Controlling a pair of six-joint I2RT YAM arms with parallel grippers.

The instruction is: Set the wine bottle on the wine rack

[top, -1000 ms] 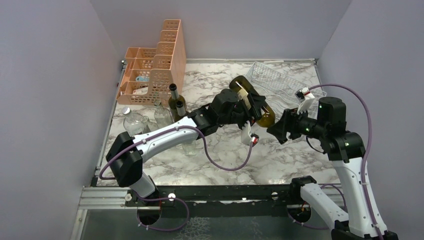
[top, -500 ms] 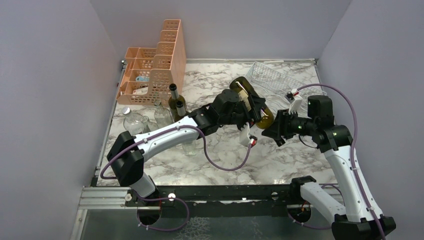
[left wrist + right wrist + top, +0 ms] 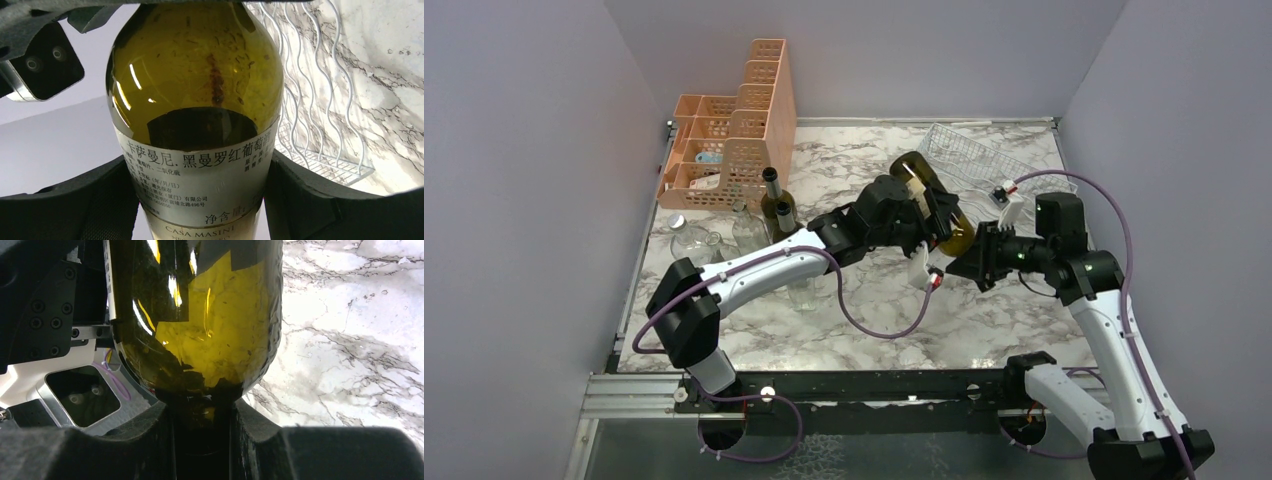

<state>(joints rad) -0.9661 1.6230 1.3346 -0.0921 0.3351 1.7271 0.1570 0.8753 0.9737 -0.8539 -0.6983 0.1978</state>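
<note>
Olive-green glass wine bottle with white paper label (image 3: 195, 100) held above the grey-veined marble table (image 3: 854, 330), left gripper (image 3: 927, 207) part-spread, clamping its labelled body, right gripper (image 3: 202, 440) pinching its neck, silvery-white thin-wire wine rack (image 3: 969, 160) just behind, far right.

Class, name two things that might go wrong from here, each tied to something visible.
Left gripper and right gripper both clamp the wine bottle; mismatched arm moves might strain or slip it. The right one holds only the neck; if the left releases, the body may swing into the wine rack.
</note>
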